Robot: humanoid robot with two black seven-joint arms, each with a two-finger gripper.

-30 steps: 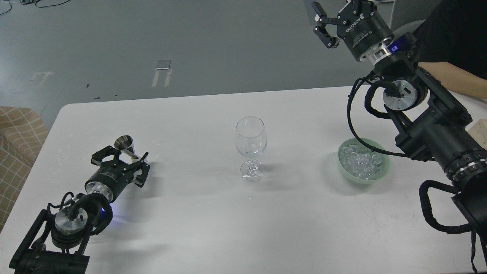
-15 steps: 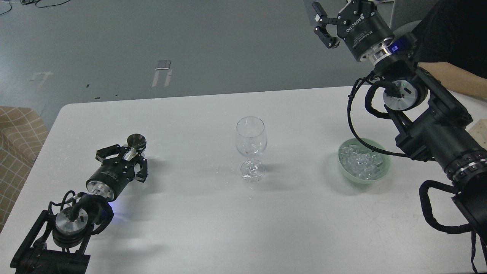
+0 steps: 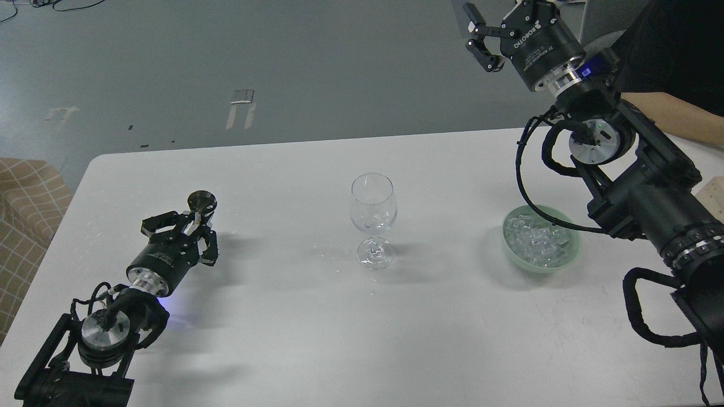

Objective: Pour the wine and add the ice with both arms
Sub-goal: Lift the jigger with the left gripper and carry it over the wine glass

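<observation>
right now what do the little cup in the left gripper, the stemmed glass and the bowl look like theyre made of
The little cup in the left gripper looks like polished metal: grey with a dark reflective mouth. The stemmed glass looks like clear glass; the table shows through it. The bowl is pale green and matte, plastic or ceramic, I cannot tell which. The ice in it looks glassy.

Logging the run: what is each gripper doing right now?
Left gripper: shut on the small metal measuring cup, low over the table.
Right gripper: open, holding nothing, raised beyond the table's far edge.

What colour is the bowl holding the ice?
Pale green bowl, seen in the head view.
</observation>
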